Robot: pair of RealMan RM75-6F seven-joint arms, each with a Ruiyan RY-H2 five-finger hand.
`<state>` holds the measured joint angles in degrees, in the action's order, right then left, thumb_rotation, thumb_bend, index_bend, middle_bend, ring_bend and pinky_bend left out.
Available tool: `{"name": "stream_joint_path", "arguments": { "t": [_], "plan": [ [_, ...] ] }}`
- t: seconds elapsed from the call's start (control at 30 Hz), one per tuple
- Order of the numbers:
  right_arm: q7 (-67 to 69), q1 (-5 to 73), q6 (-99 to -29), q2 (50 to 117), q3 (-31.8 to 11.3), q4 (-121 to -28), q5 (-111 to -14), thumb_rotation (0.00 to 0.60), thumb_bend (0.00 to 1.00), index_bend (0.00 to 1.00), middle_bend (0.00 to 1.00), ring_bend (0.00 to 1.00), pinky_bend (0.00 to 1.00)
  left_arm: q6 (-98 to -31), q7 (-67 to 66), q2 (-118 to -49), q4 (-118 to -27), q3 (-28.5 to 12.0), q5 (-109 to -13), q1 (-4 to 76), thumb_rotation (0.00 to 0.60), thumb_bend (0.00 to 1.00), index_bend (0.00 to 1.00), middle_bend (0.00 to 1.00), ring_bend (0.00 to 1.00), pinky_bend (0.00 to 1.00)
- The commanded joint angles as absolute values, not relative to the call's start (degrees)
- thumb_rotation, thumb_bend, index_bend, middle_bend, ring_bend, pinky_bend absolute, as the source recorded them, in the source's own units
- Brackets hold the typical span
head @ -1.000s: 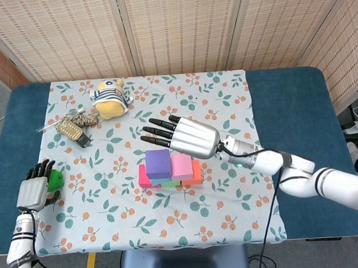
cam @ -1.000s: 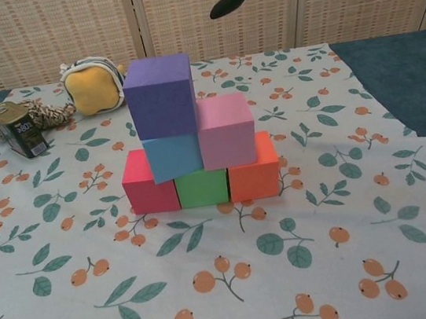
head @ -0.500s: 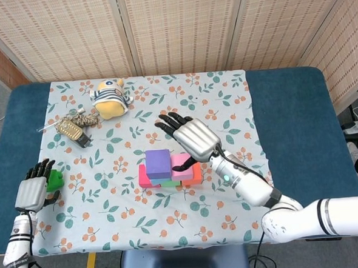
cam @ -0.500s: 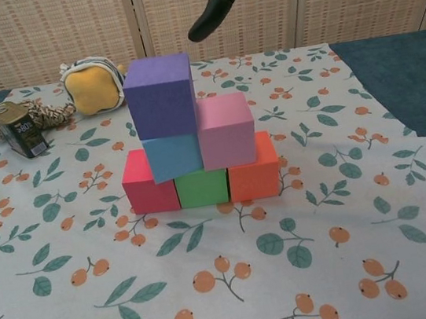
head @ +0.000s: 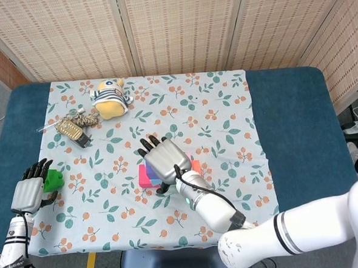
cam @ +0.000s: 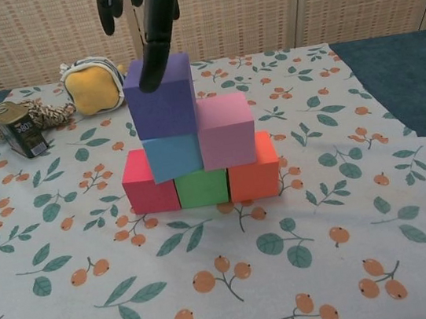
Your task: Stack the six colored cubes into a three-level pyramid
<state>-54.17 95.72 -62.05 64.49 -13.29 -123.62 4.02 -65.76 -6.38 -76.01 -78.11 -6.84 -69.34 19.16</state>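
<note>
Now, from the left: the left hand (head: 30, 191), fingers open, rests against a green block (head: 53, 180) at the near-left bench edge. The small tin (cam: 20, 128) reads "80%". At the cloth's centre the purple cube (cam: 161, 95) sits off-centre over the blue cube (cam: 173, 156), beside the pink cube (cam: 227, 130). The right hand (cam: 142, 15), fingers spread and holding nothing, hovers above its top. To finish well, it should probably nudge purple gently rightward, centred, without toppling the stack.
</note>
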Motion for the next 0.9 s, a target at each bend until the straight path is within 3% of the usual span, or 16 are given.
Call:
{"name": "stream_joint_path", "arguments": {
  "t": [0.03, 0.53, 0.9],
  "plan": [
    [-57.68, 97.97, -65.9, 67.29, -11.97, -122.41, 6.71, 0.44, 0.0, 0.15, 0.0, 0.0, 0.23, -65.99, -6.29, -75.92, -78.3, -6.77, -69.57, 19.06, 0.6, 0.36, 0.0, 0.0, 0.0, 0.13],
    [-61.47, 98.87, -69.11, 71.51, -12.71, -117.94, 13.59, 0.455, 0.0, 0.13, 0.0, 0.0, 0.23, -65.61, -6.17, -75.84, -78.33, -6.76, -69.58, 19.2, 0.6, 0.36, 0.0, 0.0, 0.01, 0.13],
    [-61.32, 96.85, -68.79, 75.24, -14.73, -113.0, 15.46, 0.462, 0.0, 0.28, 0.0, 0.0, 0.25, -65.73, -6.06, -75.76, -78.25, -6.78, -69.62, 19.12, 0.6, 0.36, 0.0, 0.0, 0.01, 0.13]
  ]
}}
